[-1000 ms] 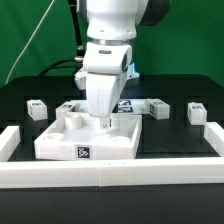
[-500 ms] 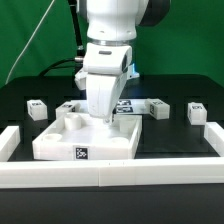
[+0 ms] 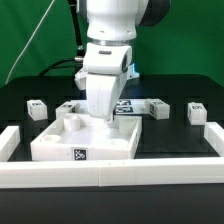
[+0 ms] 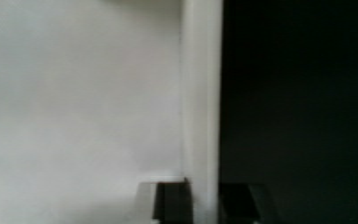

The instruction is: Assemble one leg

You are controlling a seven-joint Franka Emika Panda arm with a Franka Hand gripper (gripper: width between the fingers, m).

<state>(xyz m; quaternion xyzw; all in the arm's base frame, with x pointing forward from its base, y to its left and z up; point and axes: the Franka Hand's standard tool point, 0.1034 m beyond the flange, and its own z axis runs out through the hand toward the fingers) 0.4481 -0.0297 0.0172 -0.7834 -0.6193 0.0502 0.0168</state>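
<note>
The large white square tray-like piece (image 3: pixel 55 148) lies in the middle of the black table, a marker tag on its front wall. My gripper (image 3: pixel 103 121) reaches down into it at its right rear part. In the wrist view the gripper (image 4: pixel 206 202) straddles the tray's raised rim (image 4: pixel 202 90), one dark finger (image 4: pixel 172 203) on each side, shut on it. Four small white legs with tags stand behind the tray: two at the exterior view's left (image 3: pixel 38 108) (image 3: pixel 66 107) and two at the right (image 3: pixel 160 108) (image 3: pixel 196 111).
A low white wall runs along the front (image 3: pixel 110 176) and up both sides (image 3: pixel 8 140) (image 3: pixel 212 135). A tagged flat white marker board (image 3: pixel 126 103) shows behind the gripper. A green backdrop stands behind the table.
The tray has slid a little toward the exterior view's left and front, with the gripper on its rim. The legs have not moved.
</note>
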